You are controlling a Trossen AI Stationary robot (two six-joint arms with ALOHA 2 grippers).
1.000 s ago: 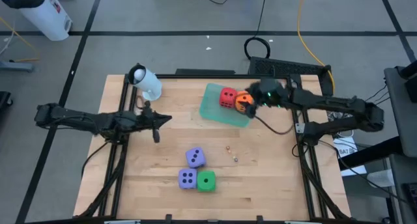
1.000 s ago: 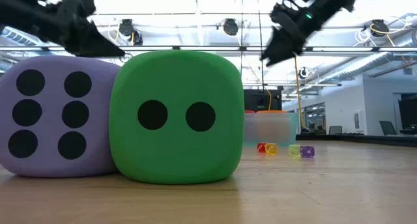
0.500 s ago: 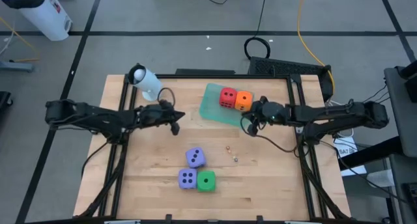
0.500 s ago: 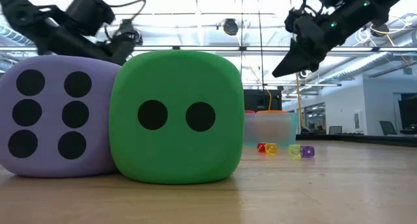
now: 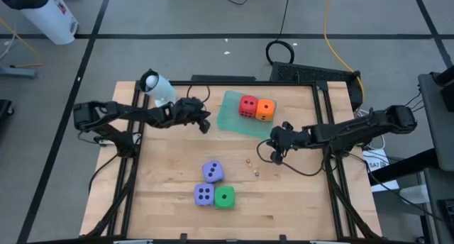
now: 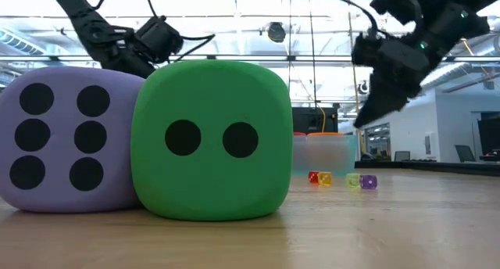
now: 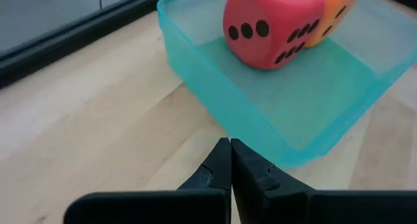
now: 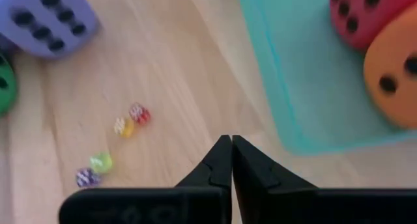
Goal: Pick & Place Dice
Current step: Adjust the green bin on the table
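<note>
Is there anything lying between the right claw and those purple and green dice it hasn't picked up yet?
Only the tiny coloured dice lie on the wood between the right gripper and the upper purple die, and they sit low. The lower purple die and green die lie beyond it.

Both hands (image 7: pixel 230 160) (image 8: pixel 231 160) closed, empty.

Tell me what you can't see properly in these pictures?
- Second purple die: hidden in the low view behind the purple die and green die.
- Orange die: cut off by the left wrist view's edge and partly behind the red die.
- Tiny dice: blurred in the right wrist view, pips unreadable.
- Tray: its contents only a haze in the low view.
</note>
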